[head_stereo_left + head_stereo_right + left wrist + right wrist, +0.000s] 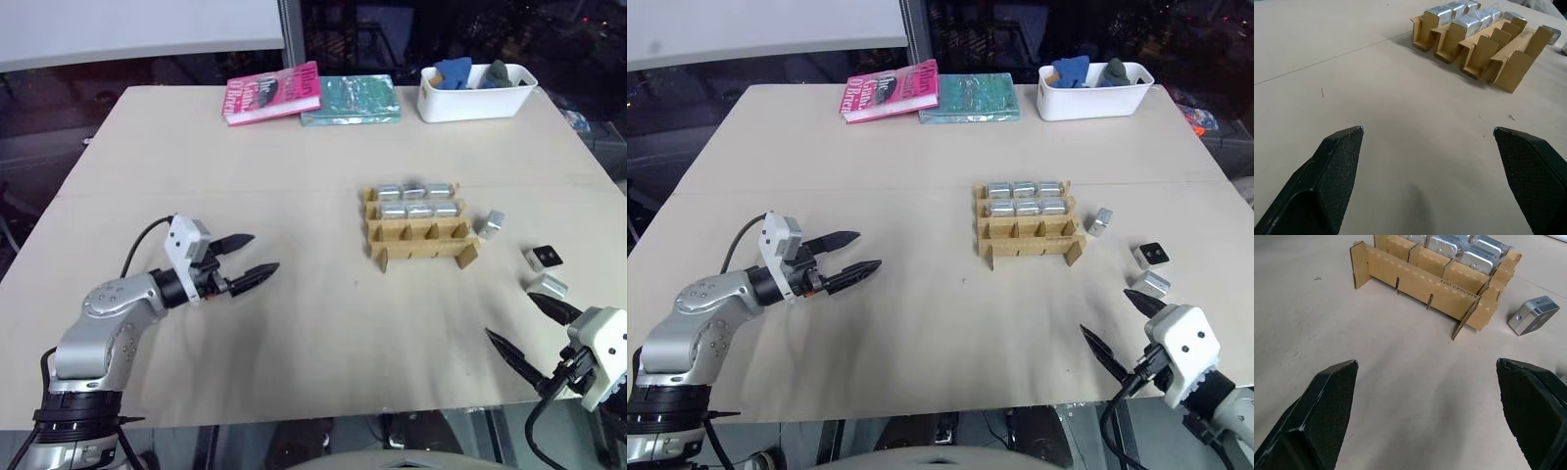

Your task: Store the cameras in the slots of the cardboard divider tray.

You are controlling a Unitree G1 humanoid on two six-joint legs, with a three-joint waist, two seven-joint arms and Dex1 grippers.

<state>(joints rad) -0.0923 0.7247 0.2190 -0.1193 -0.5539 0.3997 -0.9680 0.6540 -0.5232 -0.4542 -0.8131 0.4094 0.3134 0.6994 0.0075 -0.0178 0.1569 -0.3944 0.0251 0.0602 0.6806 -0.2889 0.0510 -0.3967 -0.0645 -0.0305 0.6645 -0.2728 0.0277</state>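
Both your left gripper (pixel 247 263) and right gripper (pixel 534 333) stand with jaws wide apart, holding nothing. Three loose cameras (pixel 546 286) lie on the worktop just beyond your right jaws, beside the cardboard divider tray (pixel 421 245), whose near row is empty. They look rigid, light and probably slick, so pinch one across its flat sides.

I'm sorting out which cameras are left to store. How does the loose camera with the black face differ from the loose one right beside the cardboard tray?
The black-faced camera lies far to the right of the cardboard tray, black face up; the camera beside the tray shows only silver-grey sides. The first sits close to the right end effector; the second is farther from it. Both are small boxy blocks lying loose on the table.
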